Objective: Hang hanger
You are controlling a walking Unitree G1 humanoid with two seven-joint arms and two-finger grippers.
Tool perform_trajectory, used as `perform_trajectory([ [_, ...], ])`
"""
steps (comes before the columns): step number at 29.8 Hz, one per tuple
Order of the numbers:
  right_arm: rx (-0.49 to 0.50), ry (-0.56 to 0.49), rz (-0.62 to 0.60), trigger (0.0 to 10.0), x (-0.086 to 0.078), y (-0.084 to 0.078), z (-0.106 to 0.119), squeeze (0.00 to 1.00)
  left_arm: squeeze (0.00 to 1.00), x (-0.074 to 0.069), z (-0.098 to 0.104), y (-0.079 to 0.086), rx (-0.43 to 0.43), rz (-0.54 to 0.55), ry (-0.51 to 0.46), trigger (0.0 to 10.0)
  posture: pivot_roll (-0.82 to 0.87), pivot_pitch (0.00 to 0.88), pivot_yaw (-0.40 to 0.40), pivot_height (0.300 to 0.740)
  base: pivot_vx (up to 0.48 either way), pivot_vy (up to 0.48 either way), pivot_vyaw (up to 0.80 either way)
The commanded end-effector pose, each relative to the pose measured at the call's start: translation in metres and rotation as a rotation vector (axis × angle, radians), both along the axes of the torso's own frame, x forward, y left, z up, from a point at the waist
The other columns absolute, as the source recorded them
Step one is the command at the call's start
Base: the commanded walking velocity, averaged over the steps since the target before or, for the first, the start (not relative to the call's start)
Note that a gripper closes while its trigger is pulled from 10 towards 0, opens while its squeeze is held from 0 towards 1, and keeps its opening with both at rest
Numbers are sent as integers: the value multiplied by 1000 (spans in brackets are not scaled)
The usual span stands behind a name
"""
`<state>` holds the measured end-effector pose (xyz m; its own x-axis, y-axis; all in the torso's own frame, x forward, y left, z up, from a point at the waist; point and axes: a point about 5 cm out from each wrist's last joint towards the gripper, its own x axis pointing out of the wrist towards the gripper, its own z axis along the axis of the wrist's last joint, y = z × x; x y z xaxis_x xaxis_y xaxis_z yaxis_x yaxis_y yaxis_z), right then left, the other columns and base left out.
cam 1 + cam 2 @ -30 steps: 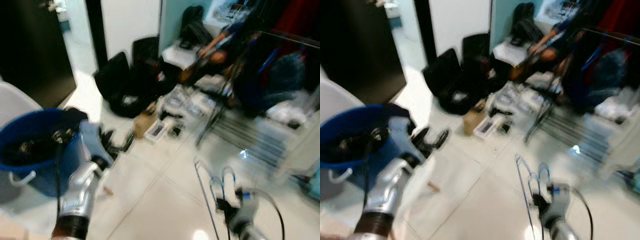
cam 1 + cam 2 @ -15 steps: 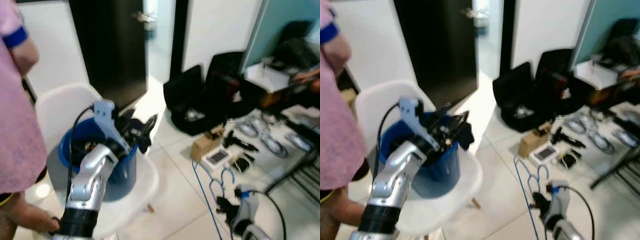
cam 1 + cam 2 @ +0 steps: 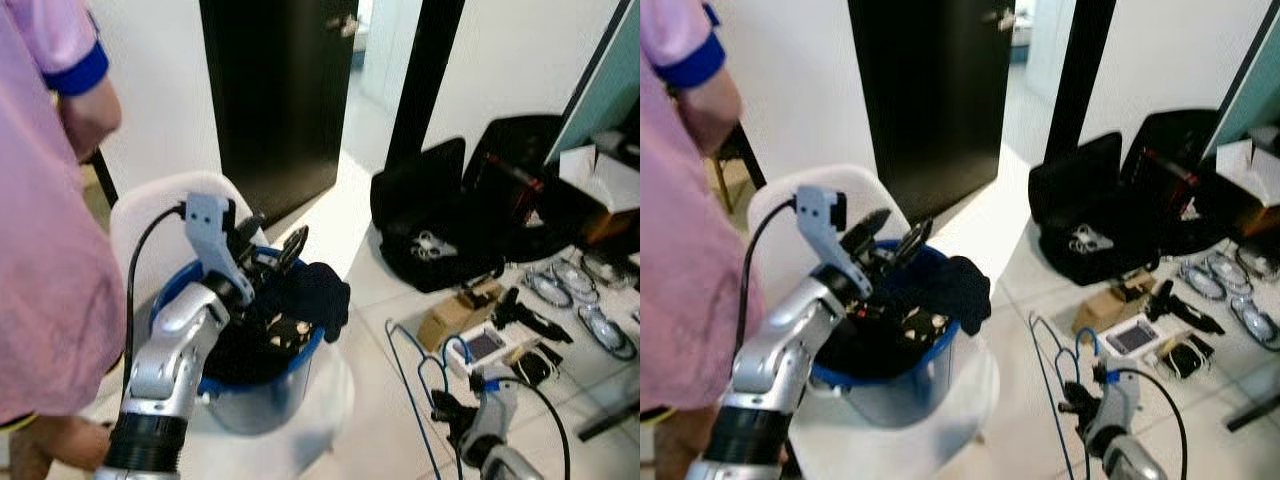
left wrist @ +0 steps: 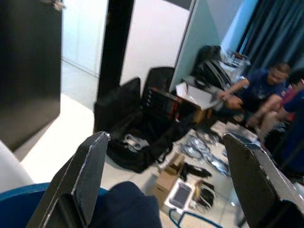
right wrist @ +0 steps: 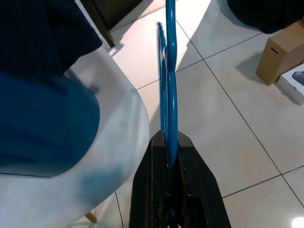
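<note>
A blue wire hanger [image 3: 414, 368] stands upright low on the right, above the tiled floor. My right gripper [image 5: 169, 148] is shut on its lower part; the hanger [image 5: 170, 66] runs straight out from between the fingers. My left gripper [image 3: 272, 240] is open, its fingers spread wide over a blue bucket [image 3: 302, 352] on a white chair [image 3: 150, 200]. Dark clothes [image 3: 315, 295] fill the bucket and hang over its rim. In the left wrist view the two fingers [image 4: 90, 171] stand far apart with nothing between them, above the dark clothes [image 4: 126, 204].
A person in a pink shirt [image 3: 40, 250] stands close on the left. A black door [image 3: 275, 90] is behind the chair. Black bags [image 3: 450, 210], a cardboard box [image 3: 455, 315], a phone box and cables [image 3: 560, 290] lie on the floor to the right.
The camera has swung further left, so chair, bucket and person sit more centrally. My left gripper stays over the bucket. My right gripper still holds the hanger.
</note>
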<state>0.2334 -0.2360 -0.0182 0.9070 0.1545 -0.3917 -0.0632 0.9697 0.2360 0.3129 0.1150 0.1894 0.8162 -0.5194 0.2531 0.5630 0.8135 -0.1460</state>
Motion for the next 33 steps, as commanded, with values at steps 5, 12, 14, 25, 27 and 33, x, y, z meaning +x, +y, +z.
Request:
perform_trajectory([
  [5,-26,14,44,10000,-7,2,-5,0,0,-9,-8,-9,7,-45,35,10000,-19,22,-59,740,0,-428,800],
  [12,-21,13,53,10000,-8,4,-6,0,0,-11,-9,-13,3,-61,48,10000,-19,22,-56,740,0,-431,800],
  [14,-21,14,57,10000,-9,4,-7,0,0,-10,-8,-14,-2,-59,51,10000,-19,21,-54,740,0,-431,800],
  [25,-4,8,31,10000,-11,4,-8,0,0,-9,-3,-13,-11,-31,52,10000,-22,24,-52,740,66,-166,766],
  [27,5,-1,21,10000,-10,4,-6,0,0,-10,-3,-11,-11,-27,52,10000,-23,30,-52,740,0,-210,306],
  [33,20,-16,2,10000,-8,4,-3,0,0,-10,-5,-9,-14,-21,58,10000,-23,33,-53,740,0,-431,0],
])
